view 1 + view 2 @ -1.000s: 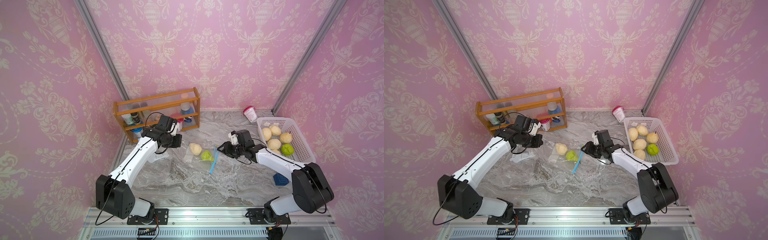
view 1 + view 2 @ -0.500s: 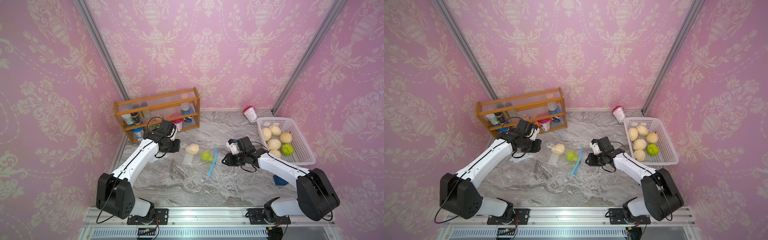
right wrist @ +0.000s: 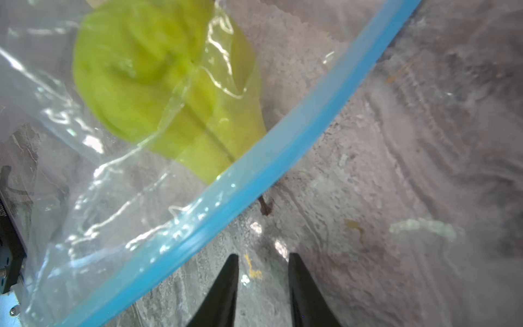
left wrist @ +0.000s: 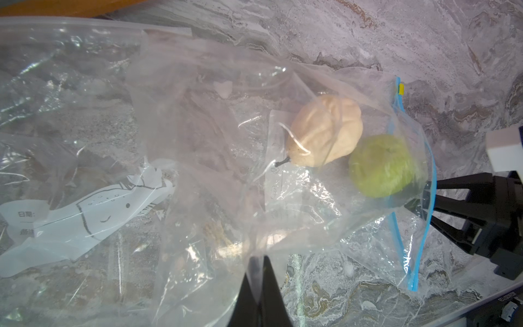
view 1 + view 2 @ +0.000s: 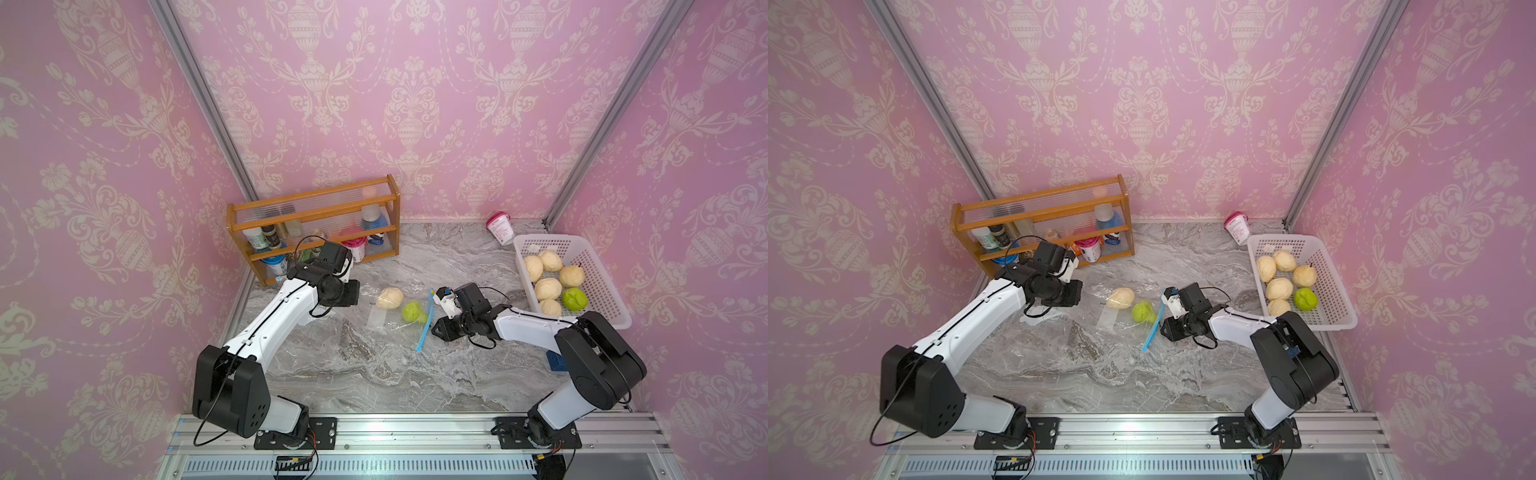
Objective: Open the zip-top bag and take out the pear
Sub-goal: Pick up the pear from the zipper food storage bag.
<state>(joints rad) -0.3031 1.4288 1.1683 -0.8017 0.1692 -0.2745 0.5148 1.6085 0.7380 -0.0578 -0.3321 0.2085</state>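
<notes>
A clear zip-top bag [image 5: 386, 320] [image 5: 1113, 318] [image 4: 226, 141] lies on the marble table, its blue zip strip [image 5: 424, 328] [image 4: 410, 254] [image 3: 254, 175] toward my right arm. Inside sit a beige pear [image 5: 390, 298] [image 5: 1120, 297] [image 4: 325, 130] and a green pear [image 5: 412, 311] [image 5: 1143, 311] [image 4: 379, 167] [image 3: 152, 70], whose stem pokes past the zip. The two zip strips stand apart in the left wrist view. My left gripper [image 4: 259, 259] [image 5: 358, 293] is shut on the bag's plastic at the end away from the zip. My right gripper [image 3: 263, 256] [image 5: 434, 328] is open just outside the zip, holding nothing.
A white basket [image 5: 611, 320] with several pears stands at the right. A wooden rack [image 5: 316, 208] of bottles stands at the back left, a pink-lidded cup [image 5: 500, 226] at the back. Another clear bag with a fish drawing [image 4: 93, 209] lies under my left arm.
My right gripper has dropped toward the table's front, beside the zip's lower half, with its jaws narrower. My left gripper has shifted forward and to the right, still holding the bag.
</notes>
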